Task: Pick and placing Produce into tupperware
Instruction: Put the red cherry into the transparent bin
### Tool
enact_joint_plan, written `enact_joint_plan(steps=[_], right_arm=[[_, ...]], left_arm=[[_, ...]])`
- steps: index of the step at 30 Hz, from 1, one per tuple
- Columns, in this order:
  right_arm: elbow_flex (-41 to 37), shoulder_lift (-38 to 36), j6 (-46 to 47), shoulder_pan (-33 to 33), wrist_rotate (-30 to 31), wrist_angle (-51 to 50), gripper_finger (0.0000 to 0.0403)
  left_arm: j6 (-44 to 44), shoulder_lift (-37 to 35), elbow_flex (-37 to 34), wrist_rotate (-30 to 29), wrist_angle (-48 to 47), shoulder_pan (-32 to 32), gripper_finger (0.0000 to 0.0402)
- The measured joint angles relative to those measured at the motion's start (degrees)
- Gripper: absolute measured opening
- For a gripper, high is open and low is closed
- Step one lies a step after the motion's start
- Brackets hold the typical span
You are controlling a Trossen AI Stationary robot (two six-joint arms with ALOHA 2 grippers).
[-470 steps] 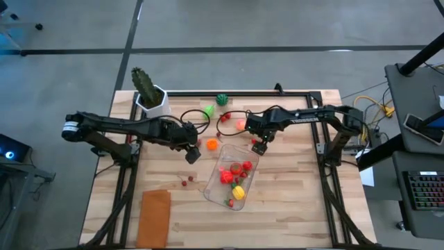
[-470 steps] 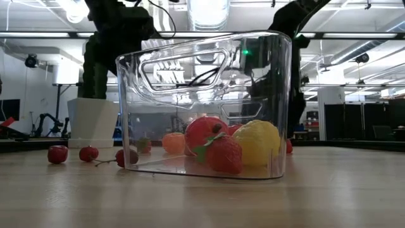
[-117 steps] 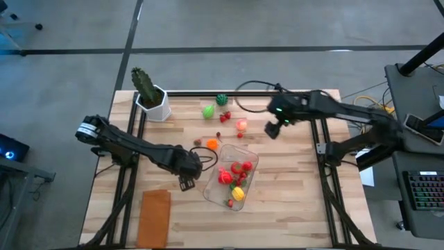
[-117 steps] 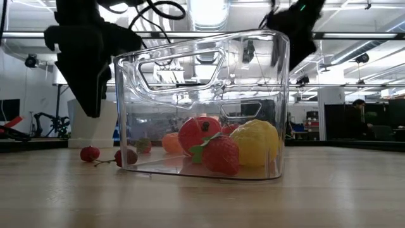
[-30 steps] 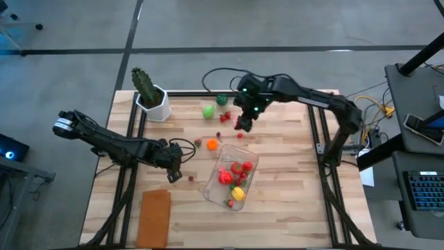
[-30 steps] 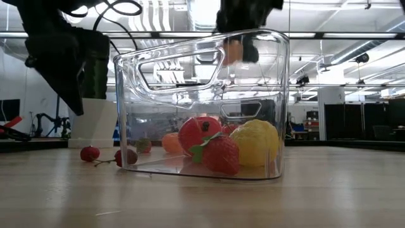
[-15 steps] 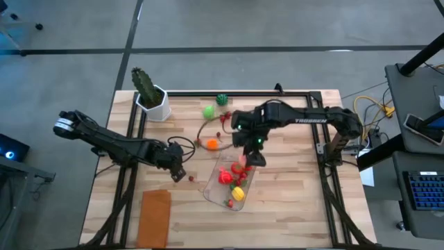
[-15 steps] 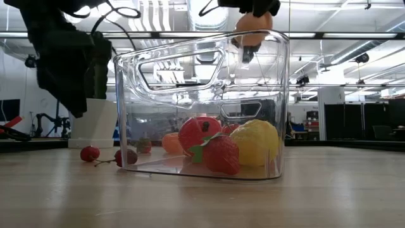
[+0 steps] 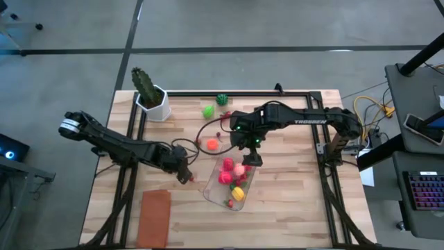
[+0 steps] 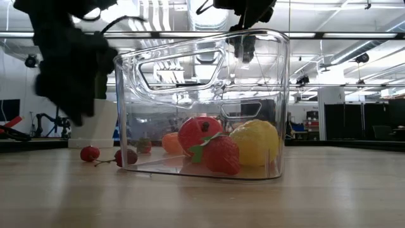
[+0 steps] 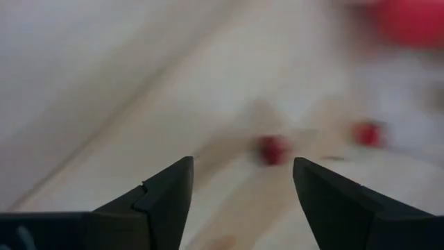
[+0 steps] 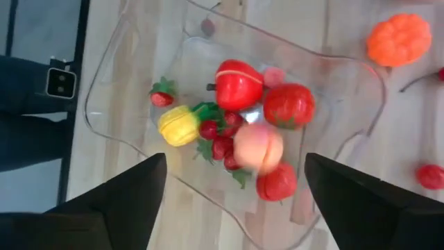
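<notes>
Since half a second earlier, the peach (image 12: 258, 147) has left the right gripper (image 9: 254, 158), whose jaws now stand released above the tupperware (image 9: 216, 186) at 12 o'clock. Left gripper (image 9: 183, 175), jaws spread and empty, hangs at 9 o'clock over two cherries (image 11: 274, 148).

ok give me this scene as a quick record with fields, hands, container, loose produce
right hand: open, above the tupperware's far end
left hand: open, low over the table left of the tupperware
tupperware: clear, on the wooden table, holds red, yellow and green produce
peach: blurred, in the tupperware opening, just below the right hand
loose produce: orange piece, light green piece, dark green piece
</notes>
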Motion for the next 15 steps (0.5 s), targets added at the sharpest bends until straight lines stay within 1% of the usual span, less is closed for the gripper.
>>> enact_joint_plan(steps=[2, 4, 6, 7, 8, 11, 15], right_arm=[[0.0, -1.1, -0.5, 0.0, 1.1, -0.3, 0.0342], [0.0, -2.6, -1.5, -0.1, 2.7, -0.6, 0.0342], [0.0, -3.8, -2.7, -0.1, 5.3, -0.6, 0.0340], [0.0, -4.6, -3.2, -0.1, 6.9, -0.7, 0.0338], [0.0, -5.1, -3.6, -0.1, 8.6, -0.7, 0.0336], [0.0, -7.2, -3.7, -0.4, 12.8, -0.7, 0.0330], [0.0, -9.2, -3.5, -1.9, 14.0, -0.5, 0.0329]], left_arm=[[8.2, 0.2, 0.0, 2.5, 6.3, -0.9, 0.0235], [18.2, 1.0, 0.0, 3.9, 12.2, -2.2, 0.0235], [28.9, 2.0, 0.2, 4.2, 15.7, -3.6, 0.0235], [32.8, 2.5, 0.6, 4.2, 16.3, -4.0, 0.0235], [35.2, 3.1, 0.8, 4.2, 16.4, -4.2, 0.0235], [36.3, 5.0, 0.8, 3.4, 13.6, -4.2, 0.0235], [40.8, 7.4, 0.8, 0.2, 10.4, -4.2, 0.0235]])
